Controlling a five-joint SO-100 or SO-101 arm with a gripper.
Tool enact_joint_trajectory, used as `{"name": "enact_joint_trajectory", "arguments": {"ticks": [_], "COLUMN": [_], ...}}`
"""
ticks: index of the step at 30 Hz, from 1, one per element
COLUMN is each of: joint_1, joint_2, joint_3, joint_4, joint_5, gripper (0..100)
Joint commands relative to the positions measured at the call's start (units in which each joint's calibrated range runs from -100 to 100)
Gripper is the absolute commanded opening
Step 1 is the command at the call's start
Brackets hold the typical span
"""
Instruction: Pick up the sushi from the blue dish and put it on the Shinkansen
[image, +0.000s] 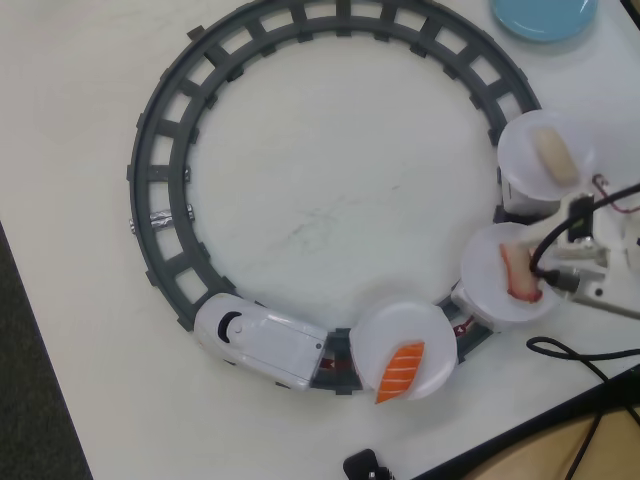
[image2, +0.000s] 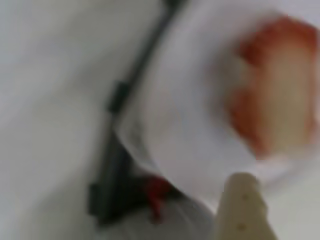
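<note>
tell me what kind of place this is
Probably a hobby or lab tabletop for a toy demo: a white table, a grey ring track with a toy Shinkansen, and loose cables.

sushi (image: 520, 275) on shinkansen's (image: 262, 340) mid plate (image: 485, 290), hand (image: 555, 275) close to it.

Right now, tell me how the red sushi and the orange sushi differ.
The red sushi is pink-red and lies on the middle plate, by the gripper. The orange sushi is white-striped and sits at the rim of the plate behind the train. Both ride on white plates.
</note>
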Motion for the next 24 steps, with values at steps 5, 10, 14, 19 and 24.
{"name": "enact_joint_trajectory", "arguments": {"ticks": [5, 10, 14, 19, 24], "joint_1": [29.01, 55.42, 68.36, 75.40, 76.01], "joint_2": [-17.82, -26.59, -32.18, -40.20, -51.30], "joint_3": [-8.94, 2.28, 17.90, 39.44, 56.14], "joint_4": [-0.06, -0.92, -1.00, -9.05, -15.46], "joint_5": [5.19, 9.38, 9.49, 10.48, 13.47], "gripper": [17, 17, 17, 17, 17]}}
